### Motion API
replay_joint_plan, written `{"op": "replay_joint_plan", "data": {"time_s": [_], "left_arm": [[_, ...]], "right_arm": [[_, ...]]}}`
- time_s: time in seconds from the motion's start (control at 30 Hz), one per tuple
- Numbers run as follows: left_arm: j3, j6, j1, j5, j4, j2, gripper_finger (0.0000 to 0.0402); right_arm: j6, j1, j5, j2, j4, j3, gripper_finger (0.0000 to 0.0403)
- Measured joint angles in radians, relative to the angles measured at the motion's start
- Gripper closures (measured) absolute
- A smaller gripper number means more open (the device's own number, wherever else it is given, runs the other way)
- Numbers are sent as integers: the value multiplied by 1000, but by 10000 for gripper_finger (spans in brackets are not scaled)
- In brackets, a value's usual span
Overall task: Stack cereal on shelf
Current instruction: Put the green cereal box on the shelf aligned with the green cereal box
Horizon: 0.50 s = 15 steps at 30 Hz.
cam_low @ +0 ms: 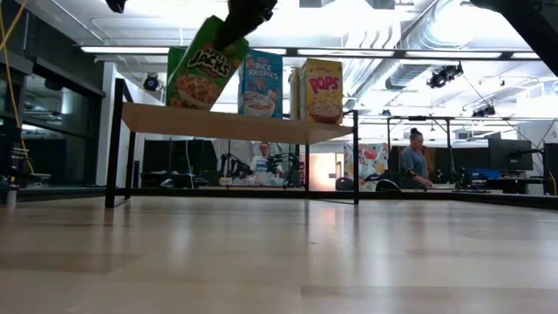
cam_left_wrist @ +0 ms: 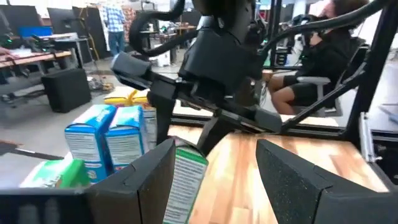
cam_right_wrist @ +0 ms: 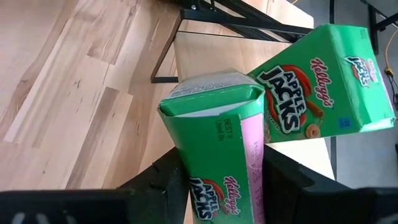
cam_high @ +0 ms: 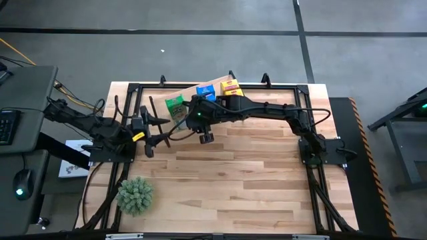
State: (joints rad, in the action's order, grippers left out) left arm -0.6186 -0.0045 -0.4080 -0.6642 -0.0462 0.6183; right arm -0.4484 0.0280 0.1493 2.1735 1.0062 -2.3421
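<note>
My right gripper point(cam_right_wrist: 224, 186) is shut on a green Apple Jacks carton point(cam_right_wrist: 214, 143) above the left end of the shelf point(cam_low: 261, 128), a light-wood plank on black legs. In the low view the carton point(cam_low: 207, 65) tilts below the gripper point(cam_low: 244, 13). Its lower end is at the plank; I cannot tell whether it touches. A second green carton point(cam_right_wrist: 323, 81) stands on the plank behind it. Blue Rice Krispies point(cam_low: 260, 83) and yellow Pops point(cam_low: 321, 90) cartons stand to its right. My left gripper point(cam_high: 155, 130) waits open at the table's left side. My right gripper pinches the green carton near its top end point(cam_right_wrist: 205, 186), one finger point(cam_right_wrist: 163, 177) on each broad face. It comes from above, slanting down toward the shelf. The carton hangs tilted below the fingers, with its bottom end point(cam_right_wrist: 211, 93) toward the plank.
A round spiky green plant point(cam_high: 135, 195) sits near the table's near-left corner. The striped wooden tabletop point(cam_high: 253, 180) spreads out in front of the shelf. More blue cartons point(cam_left_wrist: 106, 137) show in the left wrist view. People sit in the room beyond the table.
</note>
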Motion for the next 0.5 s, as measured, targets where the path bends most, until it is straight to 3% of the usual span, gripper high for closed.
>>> {"op": "replay_joint_plan", "data": {"time_s": [0.27, 0.5], "left_arm": [[0, 48, -1, 81, -72, 25, 188], [0, 139, 0, 150, -14, 130, 188]], "right_arm": [[4, -38, -12, -9, 63, -8, 258], [60, -107, -11, -27, 110, -15, 258]]}}
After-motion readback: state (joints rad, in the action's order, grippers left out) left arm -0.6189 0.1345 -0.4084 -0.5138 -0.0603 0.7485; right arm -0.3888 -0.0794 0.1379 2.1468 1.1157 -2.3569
